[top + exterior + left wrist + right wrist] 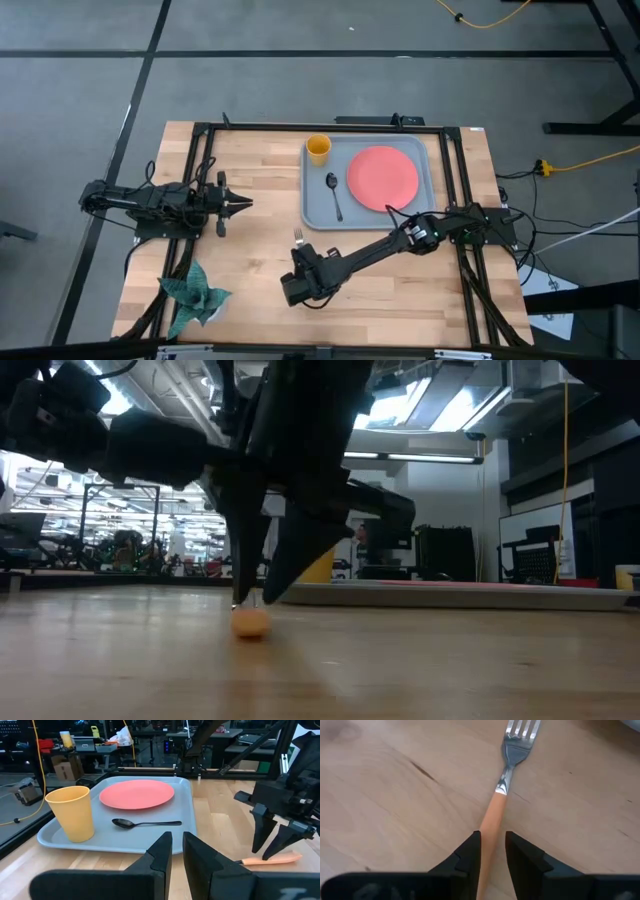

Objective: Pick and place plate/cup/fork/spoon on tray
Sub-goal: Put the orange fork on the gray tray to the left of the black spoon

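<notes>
Dark fingers of the right pincer straddle the fork, one on each side of its orange handle, tips down at the counter; whether they already pinch it cannot be told. Its silver tines point toward the tray, just clear of the rim. From there the right arm stretches long and low across the wood from its base at the counter's right edge. On the tray lie the spoon, the plate beside it, and the cup upright in a corner. Off at the left side, the left pincer hovers with fingers nearly together, holding nothing. No readable writing shows.
</notes>
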`<state>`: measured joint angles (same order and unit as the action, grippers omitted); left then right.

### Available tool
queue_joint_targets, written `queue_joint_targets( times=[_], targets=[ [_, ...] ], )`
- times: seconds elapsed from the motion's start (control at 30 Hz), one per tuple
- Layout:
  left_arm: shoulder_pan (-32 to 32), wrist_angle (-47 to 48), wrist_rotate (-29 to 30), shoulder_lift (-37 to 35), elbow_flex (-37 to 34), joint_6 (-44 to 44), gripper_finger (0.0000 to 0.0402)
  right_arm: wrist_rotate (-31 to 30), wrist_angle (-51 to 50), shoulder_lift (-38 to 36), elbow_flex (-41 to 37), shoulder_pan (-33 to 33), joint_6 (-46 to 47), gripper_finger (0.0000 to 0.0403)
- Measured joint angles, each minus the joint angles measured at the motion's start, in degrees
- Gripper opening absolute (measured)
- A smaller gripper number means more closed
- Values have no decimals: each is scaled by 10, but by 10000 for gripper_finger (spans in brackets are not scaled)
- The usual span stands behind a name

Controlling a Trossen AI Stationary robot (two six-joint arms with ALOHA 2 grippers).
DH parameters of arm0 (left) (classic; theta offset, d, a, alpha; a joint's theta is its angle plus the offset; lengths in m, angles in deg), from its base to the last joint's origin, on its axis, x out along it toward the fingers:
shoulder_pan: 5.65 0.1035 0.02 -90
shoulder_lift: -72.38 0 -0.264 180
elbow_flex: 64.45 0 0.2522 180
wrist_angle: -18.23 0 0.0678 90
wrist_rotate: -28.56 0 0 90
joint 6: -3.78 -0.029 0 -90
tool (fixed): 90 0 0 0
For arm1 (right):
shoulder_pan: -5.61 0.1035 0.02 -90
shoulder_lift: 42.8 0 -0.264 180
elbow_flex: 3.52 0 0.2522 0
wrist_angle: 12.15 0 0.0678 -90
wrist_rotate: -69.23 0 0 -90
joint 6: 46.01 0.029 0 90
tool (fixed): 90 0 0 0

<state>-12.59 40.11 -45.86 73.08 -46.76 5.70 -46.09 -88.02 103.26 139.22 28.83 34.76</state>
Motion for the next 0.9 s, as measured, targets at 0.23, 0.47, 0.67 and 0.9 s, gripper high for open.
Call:
queue_joint_targets(
  times=[0.23,0.47,0.67,0.9],
  targets=[
    [0,0,0,0,0,0,39,-4,2,3,0,0,0,94],
    [0,0,0,0,0,0,39,-30,-3,3,0,0,-1,102],
    [0,0,0,0,0,0,39,-5,1,3,0,-2,-1,103],
    [0,0,0,0,0,0,39,22,14,17,1,-8,-3,103]
  ],
)
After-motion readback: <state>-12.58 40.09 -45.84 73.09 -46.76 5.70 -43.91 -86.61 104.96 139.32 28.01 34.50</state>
